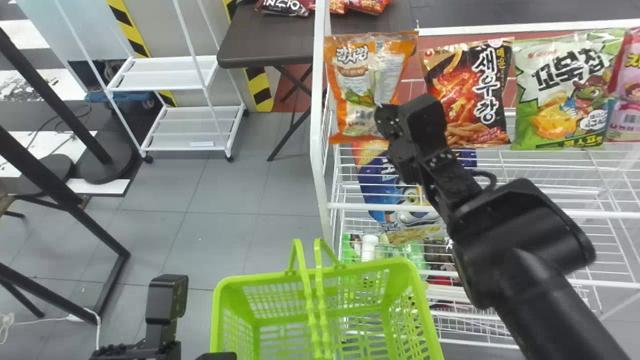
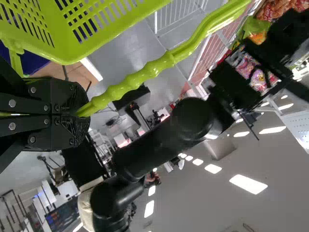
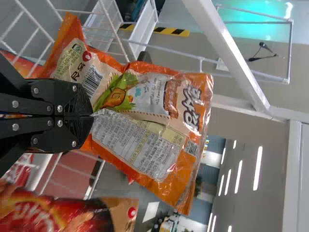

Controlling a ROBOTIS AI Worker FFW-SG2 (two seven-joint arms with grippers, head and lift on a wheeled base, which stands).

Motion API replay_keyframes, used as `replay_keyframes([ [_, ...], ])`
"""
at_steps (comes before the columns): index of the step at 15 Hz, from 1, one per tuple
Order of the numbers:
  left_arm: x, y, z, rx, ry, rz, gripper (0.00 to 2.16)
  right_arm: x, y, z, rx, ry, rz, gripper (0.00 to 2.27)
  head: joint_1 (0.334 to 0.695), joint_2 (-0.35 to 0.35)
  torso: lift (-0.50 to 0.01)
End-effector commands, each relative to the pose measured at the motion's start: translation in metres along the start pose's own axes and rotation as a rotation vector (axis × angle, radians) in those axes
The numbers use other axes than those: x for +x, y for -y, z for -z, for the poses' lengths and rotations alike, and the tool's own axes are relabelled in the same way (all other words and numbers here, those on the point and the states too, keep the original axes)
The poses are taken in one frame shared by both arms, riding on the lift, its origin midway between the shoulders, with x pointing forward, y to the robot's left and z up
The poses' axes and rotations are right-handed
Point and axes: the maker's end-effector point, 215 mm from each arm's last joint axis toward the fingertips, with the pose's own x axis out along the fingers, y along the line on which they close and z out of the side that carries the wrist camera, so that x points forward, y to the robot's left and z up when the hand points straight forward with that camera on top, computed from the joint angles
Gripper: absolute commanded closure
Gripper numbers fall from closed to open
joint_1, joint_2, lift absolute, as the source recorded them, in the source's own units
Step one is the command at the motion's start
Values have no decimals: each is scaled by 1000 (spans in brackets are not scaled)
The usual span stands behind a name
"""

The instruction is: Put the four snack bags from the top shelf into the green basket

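We have right gripper (image 1: 379,106), jaws pinched tight, on orange bag (image 1: 344,82); left gripper (image 1: 217,356), jaws clamped tight, on basket handle (image 2: 140,77).

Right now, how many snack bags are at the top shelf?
4: orange bag in the right gripper; rightward, black bag, green bag and pink bag at the view's edge; more may be hidden.

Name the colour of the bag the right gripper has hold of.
Mostly orange, with cream and white panels; the snack bag shows best in the right wrist view.
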Motion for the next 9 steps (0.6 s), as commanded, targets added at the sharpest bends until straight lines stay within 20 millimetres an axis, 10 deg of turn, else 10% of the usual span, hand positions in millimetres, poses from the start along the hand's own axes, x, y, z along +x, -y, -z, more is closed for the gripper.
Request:
replay_keyframes([
  [1, -5, -1, -13, 20, 13, -1, 2148, -38, 15, 1, 49, -3, 50, 2246, 695, 124, -4],
  [9, 3, -11, -43, 27, 14, -21, 2148, -193, 13, -11, 179, -19, 50, 2246, 695, 48, -4],
])
